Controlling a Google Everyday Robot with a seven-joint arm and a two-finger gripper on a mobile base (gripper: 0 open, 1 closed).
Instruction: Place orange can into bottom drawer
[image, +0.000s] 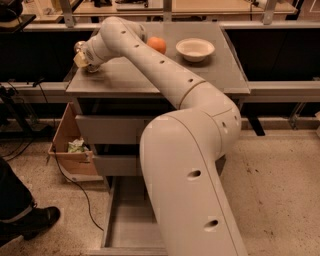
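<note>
My gripper (82, 58) is at the far left of the grey cabinet top (150, 75), low over its surface. A small shiny metallic thing with a silver top, probably the orange can (79, 48), shows right at the gripper, mostly hidden by it. I cannot tell whether the can is held. The bottom drawer (131, 222) is pulled out near the floor, below the two upper drawers; its flat grey floor shows and my arm covers its right part.
A round orange fruit (156, 44) and a white bowl (195, 49) sit at the back of the cabinet top. A cardboard box (70, 147) with scraps stands left of the cabinet. A person's shoe (30, 220) and a cable lie at the lower left.
</note>
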